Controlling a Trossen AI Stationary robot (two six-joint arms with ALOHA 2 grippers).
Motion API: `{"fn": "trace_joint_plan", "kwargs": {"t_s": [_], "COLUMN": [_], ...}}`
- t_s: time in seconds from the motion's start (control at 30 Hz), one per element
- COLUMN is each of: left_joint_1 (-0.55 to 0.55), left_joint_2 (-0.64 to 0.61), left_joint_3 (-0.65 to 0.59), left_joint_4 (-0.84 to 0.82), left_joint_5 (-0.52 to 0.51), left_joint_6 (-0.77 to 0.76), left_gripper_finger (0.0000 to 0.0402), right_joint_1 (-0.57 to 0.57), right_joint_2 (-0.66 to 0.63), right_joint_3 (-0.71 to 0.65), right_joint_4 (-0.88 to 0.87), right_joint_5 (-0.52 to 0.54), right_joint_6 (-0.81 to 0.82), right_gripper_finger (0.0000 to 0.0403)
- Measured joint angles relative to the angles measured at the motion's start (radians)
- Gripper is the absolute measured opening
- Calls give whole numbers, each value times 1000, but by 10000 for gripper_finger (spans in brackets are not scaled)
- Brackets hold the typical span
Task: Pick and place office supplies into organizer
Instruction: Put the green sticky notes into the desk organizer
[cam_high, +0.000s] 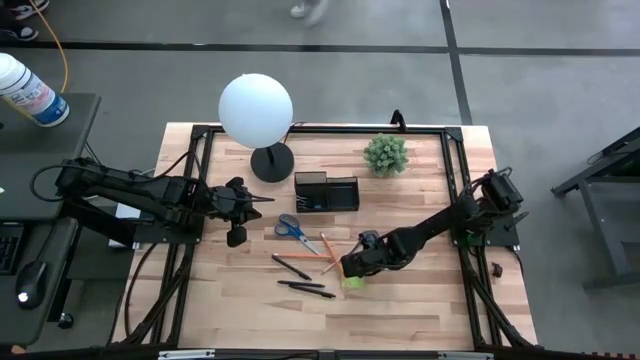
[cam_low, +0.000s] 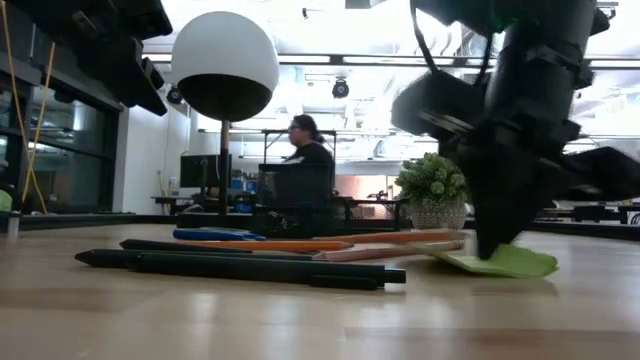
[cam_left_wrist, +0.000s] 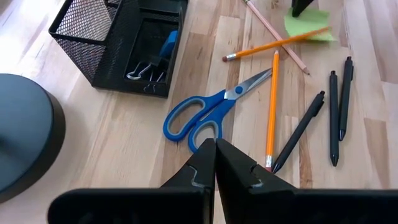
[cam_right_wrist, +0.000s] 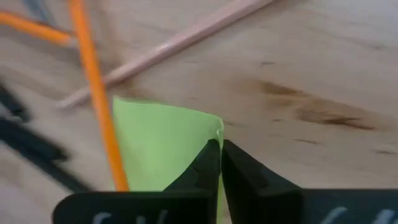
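At the left of the table, the left gripper (cam_high: 262, 200) hangs above the bare wood with its two dark fingers pressed together on nothing, apparently waiting its turn. Just beside it stands the round black lamp base (cam_high: 272, 162) under a white globe (cam_high: 256, 110), and next to that the small black mesh organizer (cam_high: 326, 192), set at the back, away from the loose supplies. Its compartments already hold a blue piece and some metal clips, seen from the left wrist.

Nearer the front lie the blue-handled scissors (cam_high: 291, 230), the thin orange pencils (cam_high: 293, 266) and the slim black pens (cam_high: 305, 288), scattered loose, not yet moved to the organizer.

Right of them, the right gripper (cam_high: 352, 272) is down at the table, its fingers pinched on an edge of the lime-green square sticky-note pad (cam_right_wrist: 158, 146). An orange pencil lies across the pad's other side, which probably explains the grip at the free corner. The pad rests on the wood.

How many sheets the fingers have caught is hard to tell, and the arm hides most of the pad from above. A small green potted plant (cam_high: 385, 153) sits at the back.
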Motion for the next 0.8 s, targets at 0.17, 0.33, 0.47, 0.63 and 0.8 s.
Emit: {"fn": "trace_joint_plan", "kwargs": {"t_s": [0.17,0.33,0.47,0.63,0.8], "left_joint_1": [0,0,0,0,0], "left_joint_2": [0,0,0,0,0], "left_joint_3": [0,0,0,0,0], "left_joint_4": [0,-2,-4,-4,-4], "left_joint_5": [0,0,0,0,0], "left_joint_6": [0,0,0,0,0], "left_gripper_finger": [1,1,1,1,1], "right_joint_1": [0,2,2,-12,-68], "right_joint_2": [-6,-46,-105,-172,-189], "right_joint_3": [-1,2,4,4,4], "right_joint_4": [-9,-17,-85,-158,-158], "right_joint_5": [-6,-13,11,70,123], "right_joint_6": [-47,-79,-83,-83,-90], "right_gripper_finger": [3,1,1,1,0]}}
